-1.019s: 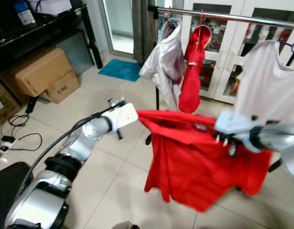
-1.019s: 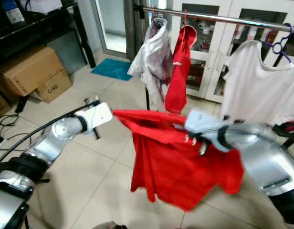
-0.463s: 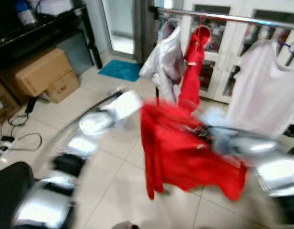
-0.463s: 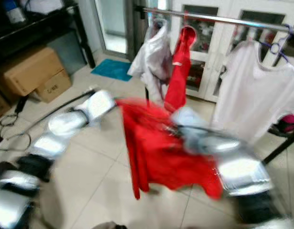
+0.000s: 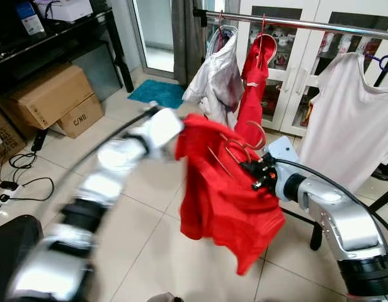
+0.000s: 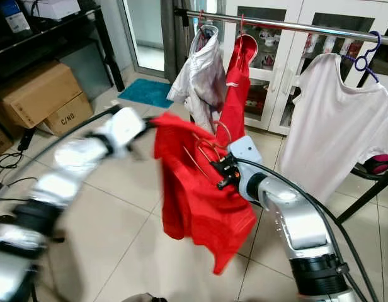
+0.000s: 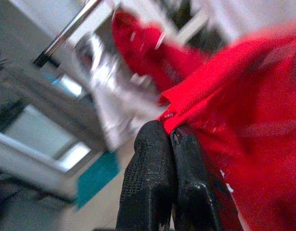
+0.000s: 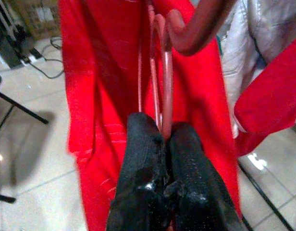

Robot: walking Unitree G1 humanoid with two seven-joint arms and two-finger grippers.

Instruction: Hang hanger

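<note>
Red cloth filled the middle of what I saw: a red shirt (image 5: 225, 189) on a pink hanger (image 5: 235, 148), held up between my two arms in front of the clothes rail (image 5: 295, 22). My right end effector (image 8: 160, 144) was clenched on the hanger's thin wire just below its hook, both black fingers (image 8: 143, 159) pressed together with the wire pinched between them. The hook (image 5: 256, 135) curved up at about 12 o'clock from that grip and was not yet on the rail, which ran well above it. My left end effector (image 7: 169, 137) was clamped shut on the shirt's edge, its two fingers nipping a fold of the red fabric; in the eye views this arm was blurred and reached in from 9 o'clock of the shirt, holding one shoulder up while the rest of the cloth sagged down toward 6 o'clock.

On the rail behind hung a white jacket (image 5: 216, 85), a second red garment (image 5: 254, 94) just beside it, and, toward 3 o'clock, a white T-shirt (image 5: 348, 119) on a purple hanger (image 6: 364, 56). White glass-fronted cabinets (image 5: 288, 56) stood behind the rail. At 9 to 10 o'clock, cardboard boxes (image 5: 52, 97) sat on the tiled floor (image 5: 150, 251) under a black shelf (image 5: 55, 38), with a teal mat (image 5: 157, 92) by the doorway
</note>
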